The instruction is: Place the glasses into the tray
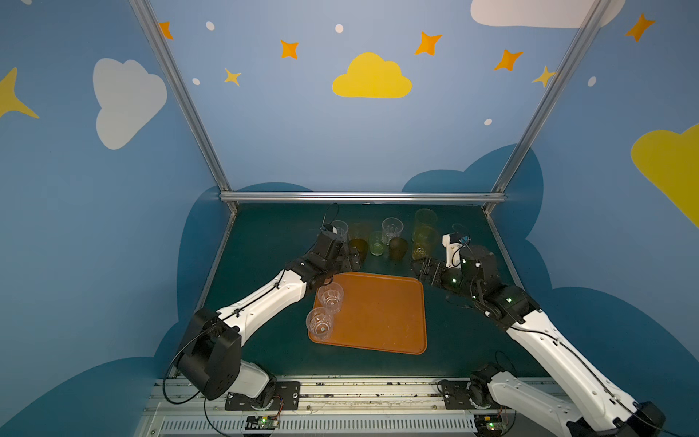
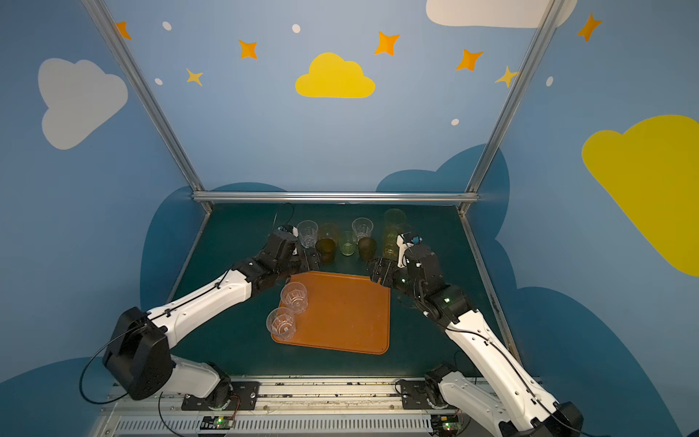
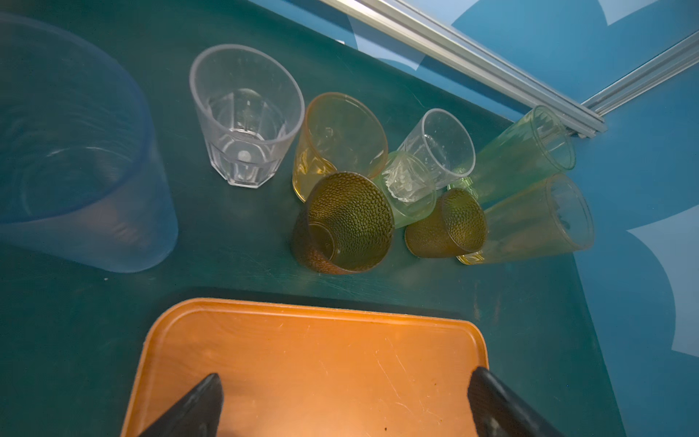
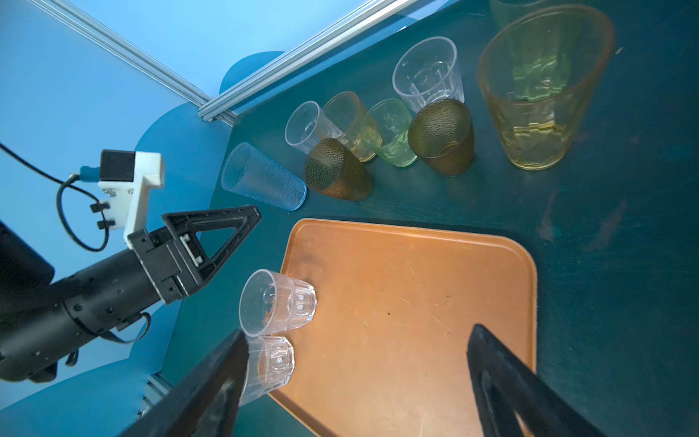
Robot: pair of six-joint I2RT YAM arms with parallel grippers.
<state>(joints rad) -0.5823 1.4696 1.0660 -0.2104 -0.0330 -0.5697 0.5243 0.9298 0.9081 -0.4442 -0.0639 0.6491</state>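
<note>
The orange tray (image 1: pixel 382 321) (image 2: pixel 348 321) lies mid-table. Two short clear faceted glasses (image 1: pixel 330 297) (image 1: pixel 320 323) stand on its left edge. More glasses stand in a row behind it: clear (image 1: pixel 392 229), amber (image 3: pixel 340 136), dark brown (image 3: pixel 348 223) (image 1: pixel 398 248), green (image 1: pixel 377 243), tall yellow (image 1: pixel 424 230) and a frosted bluish one (image 3: pixel 75 151) (image 4: pixel 263 178), which my left arm hides in both top views. My left gripper (image 3: pixel 344 382) (image 1: pixel 351 259) hangs open over the tray's far left corner, holding nothing. My right gripper (image 4: pixel 357 333) (image 1: pixel 421 270) is open and empty above the far right corner.
Aluminium frame rails (image 1: pixel 363 196) and blue walls close off the back and sides of the green table (image 1: pixel 264 242). The glasses in the back row stand close together, some touching. A metal rail (image 1: pixel 340 393) with the arm bases runs along the front edge.
</note>
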